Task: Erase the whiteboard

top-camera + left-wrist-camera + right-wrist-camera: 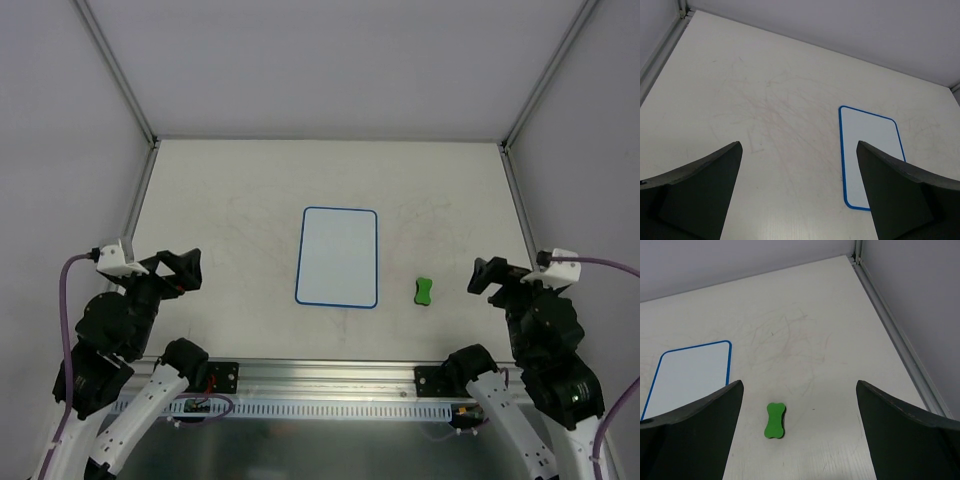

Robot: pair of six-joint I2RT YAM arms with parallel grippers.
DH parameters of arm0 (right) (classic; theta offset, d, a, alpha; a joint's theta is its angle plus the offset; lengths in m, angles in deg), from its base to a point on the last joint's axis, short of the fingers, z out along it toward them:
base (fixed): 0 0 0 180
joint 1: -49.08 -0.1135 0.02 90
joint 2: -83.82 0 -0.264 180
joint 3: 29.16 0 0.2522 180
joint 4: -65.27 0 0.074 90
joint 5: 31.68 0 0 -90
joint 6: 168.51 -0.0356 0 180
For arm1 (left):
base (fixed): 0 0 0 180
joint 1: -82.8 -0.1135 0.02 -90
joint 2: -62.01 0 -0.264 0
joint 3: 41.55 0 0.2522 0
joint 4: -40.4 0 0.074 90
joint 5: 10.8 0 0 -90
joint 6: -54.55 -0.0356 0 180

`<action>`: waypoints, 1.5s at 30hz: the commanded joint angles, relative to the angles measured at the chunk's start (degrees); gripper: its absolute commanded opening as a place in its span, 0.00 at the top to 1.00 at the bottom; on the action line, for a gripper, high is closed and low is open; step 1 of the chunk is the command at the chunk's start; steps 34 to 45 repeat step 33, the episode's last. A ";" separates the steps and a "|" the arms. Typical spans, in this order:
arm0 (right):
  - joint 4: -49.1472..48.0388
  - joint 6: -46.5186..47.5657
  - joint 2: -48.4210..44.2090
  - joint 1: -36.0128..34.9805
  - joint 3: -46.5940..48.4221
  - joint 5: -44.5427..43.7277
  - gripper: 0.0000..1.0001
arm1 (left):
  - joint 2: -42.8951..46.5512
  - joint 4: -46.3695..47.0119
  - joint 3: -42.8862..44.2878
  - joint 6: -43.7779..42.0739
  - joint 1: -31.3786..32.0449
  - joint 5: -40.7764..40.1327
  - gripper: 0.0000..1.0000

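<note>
Whiteboard (339,257) blank, green eraser (424,291) near its right edge, left pincer (799,144) and right pincer (800,383) both spread wide, empty

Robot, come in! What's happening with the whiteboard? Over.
Left gripper open, empty. Right gripper open, empty. Whiteboard looks blank. Green eraser beside it, nothing blocking.

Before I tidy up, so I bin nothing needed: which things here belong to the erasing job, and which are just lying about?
For the job: small white blue-rimmed rectangular whiteboard; small green bone-shaped eraser beside it.
Not for it: large white smudged tabletop; grey metal frame rail.
</note>
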 commanded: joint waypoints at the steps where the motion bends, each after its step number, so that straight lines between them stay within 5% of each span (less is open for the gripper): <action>1: 0.41 4.09 -4.84 0.29 -1.02 -2.47 0.01 | 2.99 -0.54 -3.30 -2.39 -0.45 -4.83 0.01; 11: -1.97 2.42 -9.87 0.29 -6.56 1.57 0.01 | 12.92 1.57 -13.06 -0.01 -0.45 -3.69 0.01; 45: -3.64 3.21 -9.16 0.29 -7.71 1.93 0.01 | 10.29 2.19 -13.68 -2.74 -0.45 -4.57 0.01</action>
